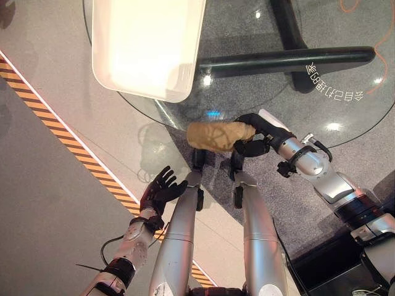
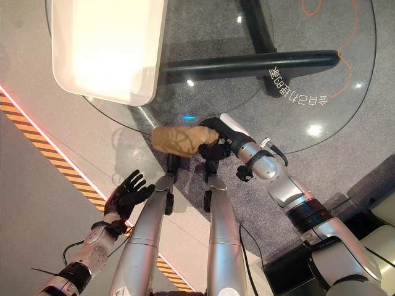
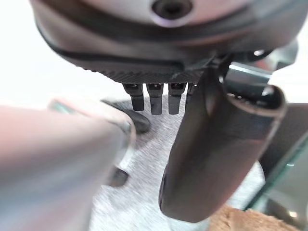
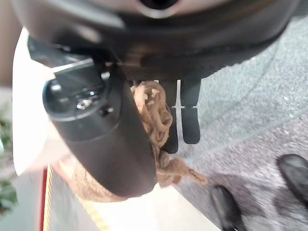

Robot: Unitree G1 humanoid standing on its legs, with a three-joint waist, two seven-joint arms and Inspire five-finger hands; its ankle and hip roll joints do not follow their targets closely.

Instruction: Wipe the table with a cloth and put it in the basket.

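At the near edge of the round glass-topped table [image 1: 345, 92], the right hand [image 1: 256, 132] is gripping a bunched tan woven cloth [image 1: 216, 135], with thumb and fingers curling round one end of it. The cloth is lying in a rolled bundle across the glass rim, extending from the hand toward the robot's left. The right wrist view is showing the tan fibres [image 4: 156, 113] pressing between the thumb and the fingers. Further back on the table, a white rectangular plastic basket [image 1: 148, 46] is sitting a small gap away from the cloth, its near corner overhanging the glass edge. The left hand [image 1: 159, 191] is hanging low beside the robot, away from the table, fingers spreading straight and holding nothing. An orange-and-black striped floor line [image 1: 62, 132] is running diagonally past it.
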